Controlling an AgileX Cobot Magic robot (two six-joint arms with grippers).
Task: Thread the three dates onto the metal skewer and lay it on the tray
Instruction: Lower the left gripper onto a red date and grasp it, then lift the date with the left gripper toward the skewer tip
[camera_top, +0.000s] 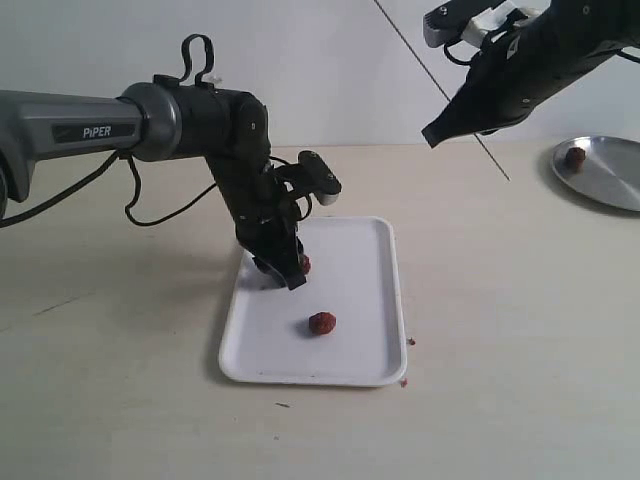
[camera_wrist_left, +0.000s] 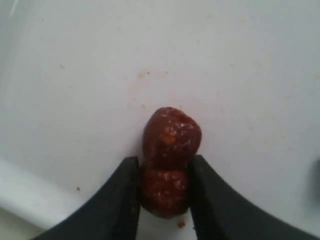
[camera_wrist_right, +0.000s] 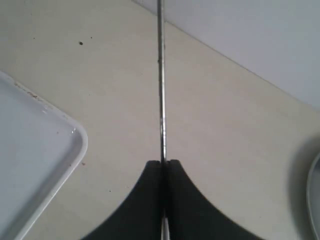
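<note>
- Nearest us, the tray (camera_top: 360, 290) lies flat on the table (camera_top: 500, 330), with a few dark crumbs (camera_top: 411, 341) just off its front right corner.
- On the tray's front half, a loose date (camera_top: 322, 323) sits alone, apart from both arms.
- Just behind it, the left gripper (camera_top: 285, 268) reaches down onto the tray, its jaws pinching the gripped date (camera_wrist_left: 165, 192) from both sides. In the left wrist view we see a second dark-red lobe (camera_wrist_left: 172, 135) touching it beyond the fingertips. We cannot tell whether that is another date or part of the same one.
- Higher and further back, the right gripper (camera_wrist_right: 162, 165) has its jaws pressed together on the metal skewer (camera_wrist_right: 161, 75). The skewer runs out straight and bare above the table, well apart from the tray. No date is on it.
- Farthest off, at the right, a round metal plate (camera_top: 610, 180) carries a third fruit (camera_top: 575, 156), which is no part of our job.
- We judge the step in hand to be picking up the first date, since nothing is threaded yet. The next move is to open the left jaws. Then the date and the skewer's free end must be lined up so the rod passes through the middle.
</note>
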